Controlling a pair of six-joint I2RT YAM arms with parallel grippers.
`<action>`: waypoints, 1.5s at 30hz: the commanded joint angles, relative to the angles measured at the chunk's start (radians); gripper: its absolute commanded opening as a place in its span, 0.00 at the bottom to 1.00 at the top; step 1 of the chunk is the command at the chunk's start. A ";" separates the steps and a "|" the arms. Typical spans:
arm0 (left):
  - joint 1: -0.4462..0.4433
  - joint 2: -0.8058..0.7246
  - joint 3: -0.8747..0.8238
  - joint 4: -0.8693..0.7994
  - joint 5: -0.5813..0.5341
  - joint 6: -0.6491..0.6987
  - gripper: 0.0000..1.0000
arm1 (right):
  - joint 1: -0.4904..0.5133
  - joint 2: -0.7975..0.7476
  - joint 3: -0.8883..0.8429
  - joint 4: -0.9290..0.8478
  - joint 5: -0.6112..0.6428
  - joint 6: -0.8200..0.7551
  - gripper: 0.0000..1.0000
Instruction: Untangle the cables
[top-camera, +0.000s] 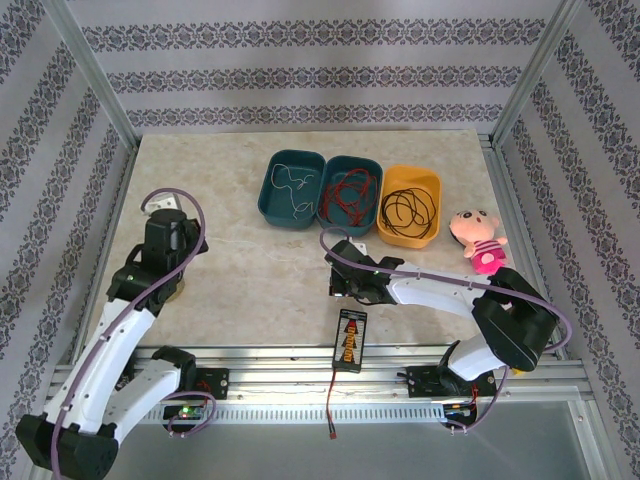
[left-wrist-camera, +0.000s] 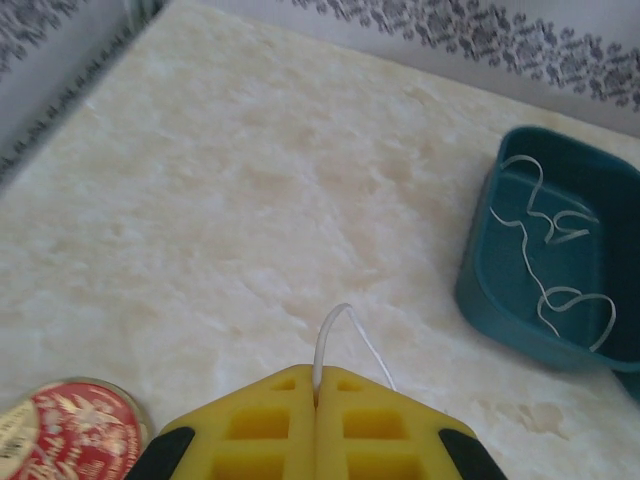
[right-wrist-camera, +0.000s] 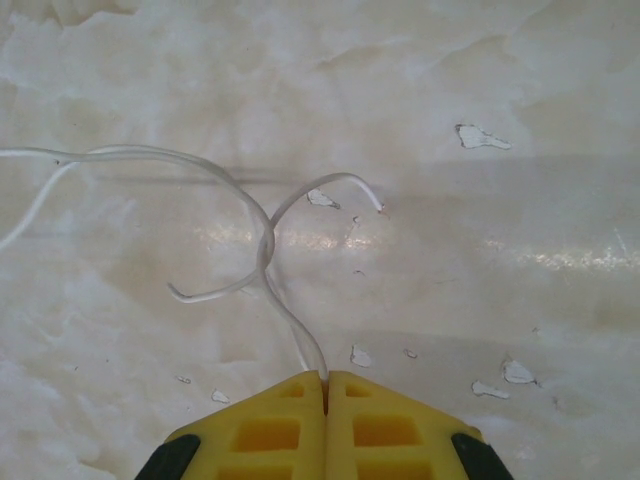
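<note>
With left claw (left-wrist-camera: 316, 400) and right claw (right-wrist-camera: 326, 385) each clamped on whitish wire (right-wrist-camera: 266, 238), we'd pull apart slowly so the crossing on the bench (right-wrist-camera: 500, 100) just beyond the right one slides open.

Overhead rear view, right wrist view skimming table (top-camera: 250, 270)
</note>
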 joint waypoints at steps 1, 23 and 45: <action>0.025 -0.038 0.045 -0.073 -0.065 0.062 0.00 | -0.008 0.002 -0.005 0.018 0.017 0.003 0.00; 0.054 0.057 0.109 0.098 0.217 0.016 0.00 | -0.011 0.023 -0.003 0.063 0.000 0.007 0.00; -0.036 0.570 0.430 0.429 0.379 0.014 0.00 | -0.011 0.032 0.003 0.076 -0.004 0.019 0.00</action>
